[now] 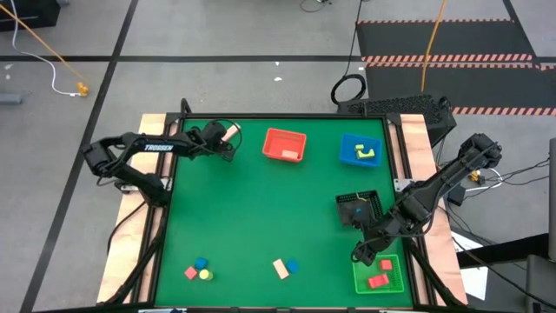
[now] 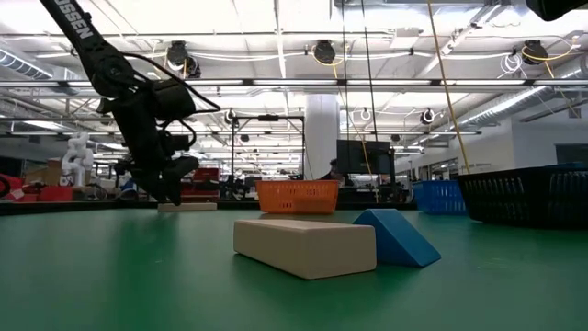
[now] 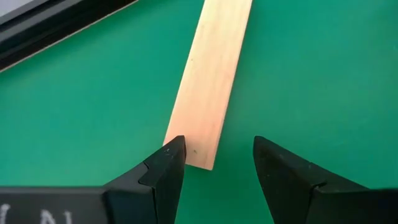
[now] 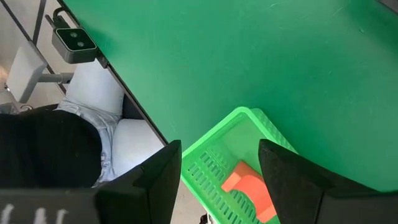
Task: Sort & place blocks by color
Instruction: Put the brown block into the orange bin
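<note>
Left gripper [image 3: 214, 163]: you have it low at the far left corner of the green table [image 1: 261, 217], fingers parted with an open gap between them — nothing is held.
Wood bar [image 3: 211, 81]: the pale block lies flat on the mat, its near end in the mouth of the left gripper, close against one fingertip [image 3: 171, 155] and apart from the other; whether it touches that tip you cannot tell.
Bar's axis: its long side runs straight away from the gripper, roughly in line with the gap, leaning a little to one side.
Right gripper [image 4: 217, 165]: you hold it above the green tray [image 4: 211, 155] at the near right corner, fingers spread and empty.
Red blocks in green tray: one red piece [image 4: 249, 186] shows directly below the gap between the right fingers; the high view shows two red blocks [image 1: 380, 278] in that tray.
Other trays: red tray [image 1: 285, 144] and blue tray [image 1: 360, 149] along the far edge, the blue one carrying a yellow-green block [image 1: 367, 153]; a black tray [image 1: 358, 209] sits just beyond the right gripper.
Loose blocks, near edge: a pale wood block [image 2: 305, 245] with a blue wedge [image 2: 397, 236] just beside it — and, further left, a cluster of red, blue and yellow pieces [image 1: 199, 270].
Beyond the table: a person in dark and pale clothing [image 4: 56, 149] is seated by the near edge.
</note>
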Robot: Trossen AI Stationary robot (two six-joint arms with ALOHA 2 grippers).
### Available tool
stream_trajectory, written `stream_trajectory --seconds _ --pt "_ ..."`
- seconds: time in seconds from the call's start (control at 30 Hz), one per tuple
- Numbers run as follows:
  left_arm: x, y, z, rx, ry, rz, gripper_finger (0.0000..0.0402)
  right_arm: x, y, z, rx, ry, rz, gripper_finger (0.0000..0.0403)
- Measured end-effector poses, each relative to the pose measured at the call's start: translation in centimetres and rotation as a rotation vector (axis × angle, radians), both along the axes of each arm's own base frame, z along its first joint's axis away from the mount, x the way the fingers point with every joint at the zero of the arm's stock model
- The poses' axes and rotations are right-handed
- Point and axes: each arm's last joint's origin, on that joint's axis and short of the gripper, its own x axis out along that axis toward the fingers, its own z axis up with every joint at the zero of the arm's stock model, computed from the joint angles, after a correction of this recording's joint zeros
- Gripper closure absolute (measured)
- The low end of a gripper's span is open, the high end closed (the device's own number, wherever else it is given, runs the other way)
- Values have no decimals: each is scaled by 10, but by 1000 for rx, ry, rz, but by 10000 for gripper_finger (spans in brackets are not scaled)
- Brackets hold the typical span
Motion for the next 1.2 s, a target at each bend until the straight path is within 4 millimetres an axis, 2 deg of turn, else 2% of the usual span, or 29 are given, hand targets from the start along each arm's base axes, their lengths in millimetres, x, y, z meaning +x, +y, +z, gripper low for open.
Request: stream_trajectory --seconds 0.1,0.3,0.43,0.57,0.67,0.73,0.9,1.2 --pt "1 -3 1 -37 -33 8 211 0 0 0 0 0 0 197" --pt "9 -20 0 -219 -127 -51 211 0 0 0 0 -1 0 197" --pt "14 -33 3 -247 -141 -91 211 0 0 0 -8 -10 15 197" --pt "16 -47 19 -185 -189 -140 211 0 0 0 -12 -14 23 197" --pt "18 -50 38 -36 -235 -146 211 0 0 0 -16 -19 31 197" --pt "18 -52 41 21 -224 -134 211 0 -1 0 -33 -32 41 197" --pt "23 -53 38 41 -202 -155 211 2 -3 -1 -112 -92 64 197" --pt "29 -52 9 -11 -68 -176 211 5 -7 -1 -134 -109 77 197"
